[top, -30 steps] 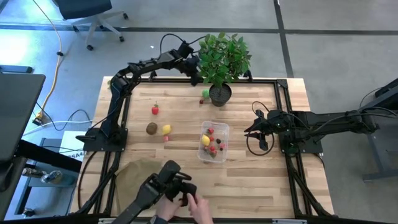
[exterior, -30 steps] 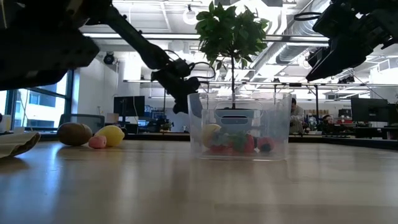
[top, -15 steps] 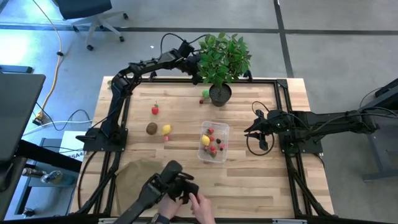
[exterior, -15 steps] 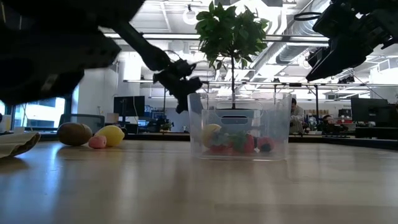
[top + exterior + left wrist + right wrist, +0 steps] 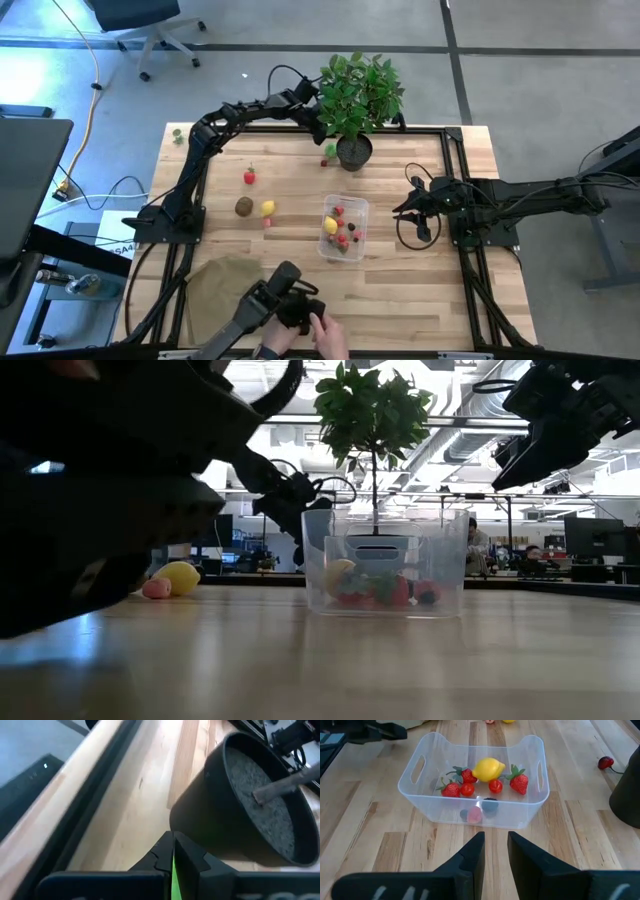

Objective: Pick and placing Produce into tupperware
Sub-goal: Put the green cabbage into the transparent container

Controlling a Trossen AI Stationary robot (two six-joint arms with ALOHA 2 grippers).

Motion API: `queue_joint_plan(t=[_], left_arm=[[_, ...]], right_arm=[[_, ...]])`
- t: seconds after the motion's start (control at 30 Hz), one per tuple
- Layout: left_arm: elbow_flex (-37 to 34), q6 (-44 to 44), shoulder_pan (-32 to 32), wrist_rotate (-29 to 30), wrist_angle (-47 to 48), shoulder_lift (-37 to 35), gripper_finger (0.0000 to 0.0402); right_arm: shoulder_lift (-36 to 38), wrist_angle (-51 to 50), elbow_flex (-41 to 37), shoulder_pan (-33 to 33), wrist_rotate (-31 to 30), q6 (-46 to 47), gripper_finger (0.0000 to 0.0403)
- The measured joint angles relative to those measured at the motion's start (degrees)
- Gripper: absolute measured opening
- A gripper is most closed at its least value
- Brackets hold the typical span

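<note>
The left gripper (image 5: 172, 851) sits at the table's far edge beside the matte black plant pot (image 5: 245, 805), its dark fingers pinching something thin and bright green (image 5: 173, 880). The pot holds grey gritty soil and a woody stem. The right gripper (image 5: 495, 852) hovers just beside the tupperware (image 5: 530, 810), its angular fingers slightly apart with nothing between them. This clear, round-cornered plastic tub, with slot handles, holds a glossy lemon (image 5: 488, 769), strawberries (image 5: 518, 782) and small tomatoes. Nearby lies a cherry (image 5: 606, 762) on pale wood planks. No readable writing shows.
</note>
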State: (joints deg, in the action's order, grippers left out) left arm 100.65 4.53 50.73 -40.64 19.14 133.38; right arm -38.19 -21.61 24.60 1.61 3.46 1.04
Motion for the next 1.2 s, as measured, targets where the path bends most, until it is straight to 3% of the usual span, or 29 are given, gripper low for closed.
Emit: queue_joint_plan(t=[0.63,1.2], left_arm=[[-0.09,1.67,-2.03,1.38,5.05,0.88,0.0],[-0.05,11.42,-2.11,-1.78,22.0,0.13,0.0]], right_arm=[[0.01,0.0,0.0,0.01,0.0,0.0,0.0073],[0.01,0.02,0.0,-0.01,0.0,0.0,0.0073]])
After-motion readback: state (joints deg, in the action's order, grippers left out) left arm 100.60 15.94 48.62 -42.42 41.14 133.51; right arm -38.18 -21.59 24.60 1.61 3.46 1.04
